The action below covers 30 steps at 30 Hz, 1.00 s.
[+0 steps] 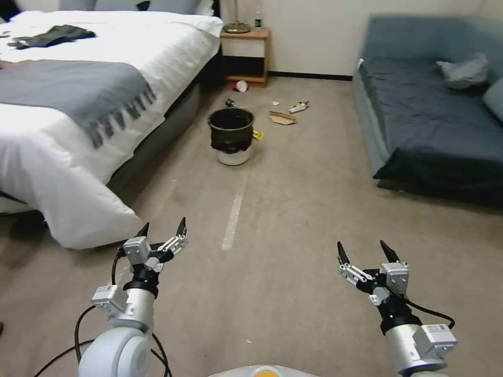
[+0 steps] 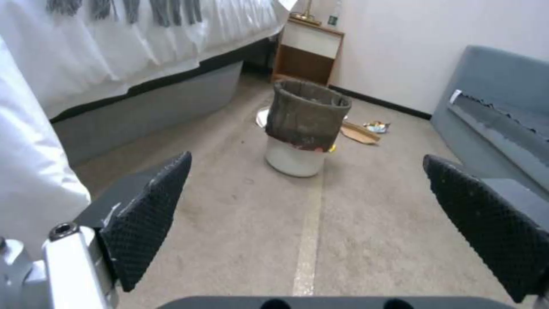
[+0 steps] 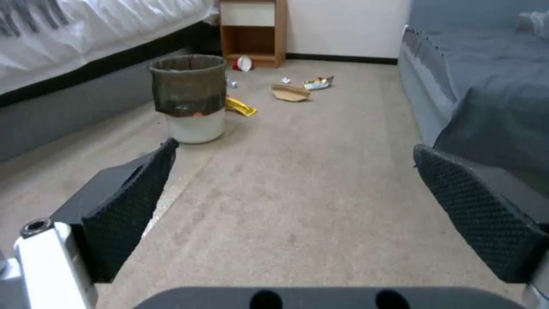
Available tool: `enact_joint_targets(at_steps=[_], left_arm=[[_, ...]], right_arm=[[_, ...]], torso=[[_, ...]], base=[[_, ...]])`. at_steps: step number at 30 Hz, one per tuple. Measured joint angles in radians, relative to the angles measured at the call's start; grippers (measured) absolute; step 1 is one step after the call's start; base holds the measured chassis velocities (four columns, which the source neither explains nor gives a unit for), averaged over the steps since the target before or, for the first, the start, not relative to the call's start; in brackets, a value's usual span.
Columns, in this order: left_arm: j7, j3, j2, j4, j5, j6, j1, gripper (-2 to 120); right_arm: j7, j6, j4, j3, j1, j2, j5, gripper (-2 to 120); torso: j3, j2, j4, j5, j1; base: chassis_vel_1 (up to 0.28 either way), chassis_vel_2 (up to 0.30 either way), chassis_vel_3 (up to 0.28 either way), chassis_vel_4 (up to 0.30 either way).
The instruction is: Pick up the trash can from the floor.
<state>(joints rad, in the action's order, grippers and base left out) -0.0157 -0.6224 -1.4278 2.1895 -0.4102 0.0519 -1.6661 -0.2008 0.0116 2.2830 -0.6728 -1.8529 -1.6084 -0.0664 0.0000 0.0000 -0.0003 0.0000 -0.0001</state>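
The trash can [image 1: 231, 136] stands untouched on the floor [image 1: 293, 220] beside the bed [image 1: 78, 104], well apart from the left gripper [image 1: 162, 229] and right gripper [image 1: 365, 251], jaws spread, so everything remains.

A big bed [image 1: 94, 94] with a white cover stands on the left. A grey blanket [image 1: 73, 91] with fringe lies across it, and a dark piece of clothing [image 1: 52, 35] lies near the top. A small wooden nightstand [image 1: 245, 55] stands by the wall beside the bed. A lamp base [image 1: 237, 25] and a little bottle [image 1: 258, 22] sit on top of it. A red-and-white cup [image 1: 240, 86] lies tipped over in front of the nightstand. A flat brown piece of cardboard [image 1: 282, 118] and a shiny wrapper [image 1: 297, 107] lie close together nearby. A yellow wrapper [image 3: 240, 107] lies there too. A dark blue sofa [image 1: 435, 104] stands on the right, with a grey bundle [image 1: 463, 70] on it.
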Motion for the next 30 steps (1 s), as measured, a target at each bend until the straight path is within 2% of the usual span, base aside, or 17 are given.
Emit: enact_joint_targets(at_steps=[19, 30], left_arm=[[0.001, 0.003, -0.003, 0.008, 0.003, -0.001, -0.006, 100], [0.002, 0.004, -0.003, 0.011, 0.004, -0.002, -0.007, 100]], right_arm=[[-0.042, 0.079, -0.033, -0.014, -0.001, 0.000, 0.003, 100], [-0.041, 0.079, -0.033, -0.012, -0.001, 0.000, -0.001, 100]], torso=[[0.000, 0.000, 0.0002, 0.0000, 0.000], [0.000, 0.000, 0.0003, 0.0003, 0.000]], base=[[0.000, 0.000, 0.000, 0.000], [-0.118, 0.129, 0.128, -0.124]])
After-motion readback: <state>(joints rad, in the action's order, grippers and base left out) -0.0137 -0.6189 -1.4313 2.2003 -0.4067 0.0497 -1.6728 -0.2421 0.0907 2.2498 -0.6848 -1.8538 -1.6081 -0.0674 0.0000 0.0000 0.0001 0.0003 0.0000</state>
